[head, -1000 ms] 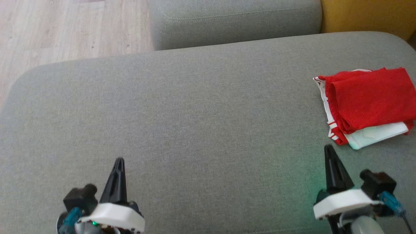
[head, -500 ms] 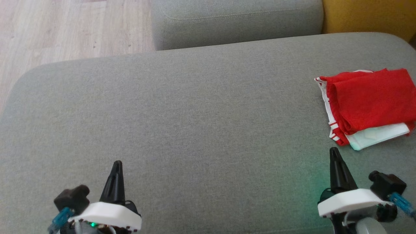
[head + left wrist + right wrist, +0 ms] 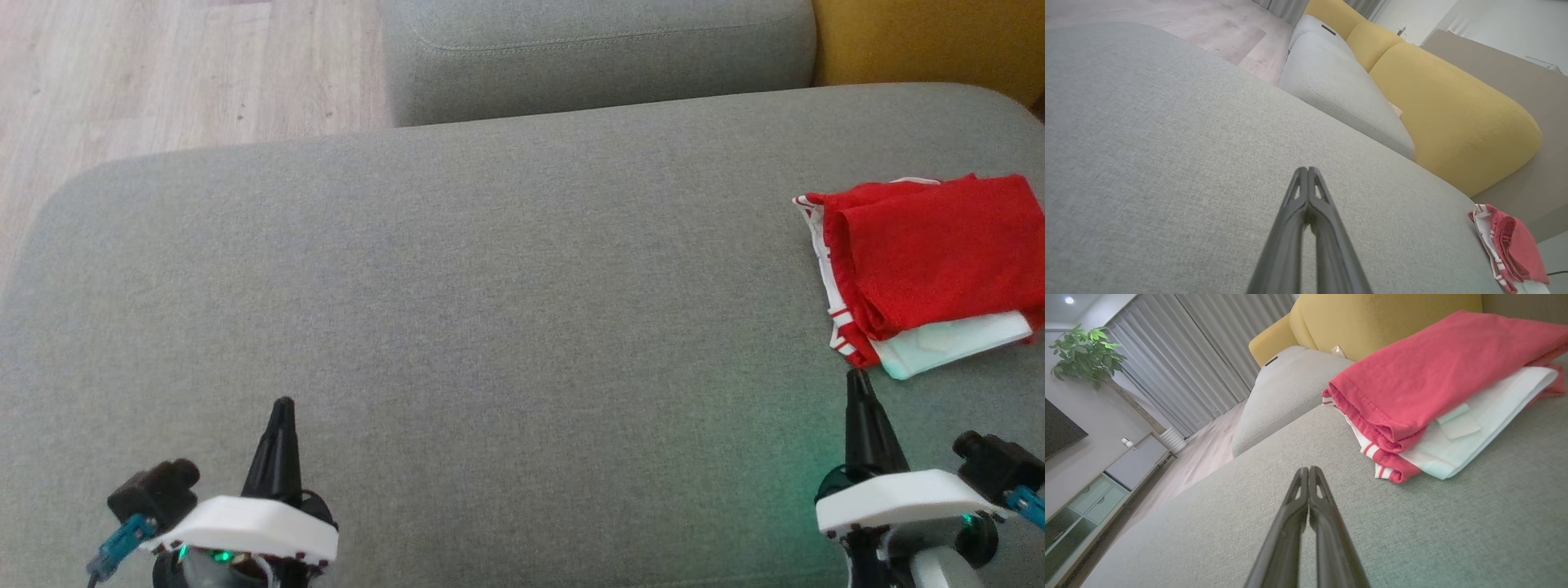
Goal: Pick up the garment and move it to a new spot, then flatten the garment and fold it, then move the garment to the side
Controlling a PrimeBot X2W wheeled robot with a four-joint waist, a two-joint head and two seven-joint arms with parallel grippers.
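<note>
While your left gripper [image 3: 282,404] and right gripper [image 3: 855,377] sit pressed together, the garment [image 3: 931,253] lies just past the right tips; likely soft and floppy, so pinch its nearest layered corner

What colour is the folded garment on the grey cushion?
The garment is red, with white parts and red-and-white striped trim; the right wrist view shows it best.

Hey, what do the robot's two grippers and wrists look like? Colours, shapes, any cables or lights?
They match. The left gripper and right gripper each have two long black fingers tapering to a narrow point, with slim cut-outs near the tips. At each base there is a white moulded collar, a black camera block with a teal-blue cable plug, and a small green light.
</note>
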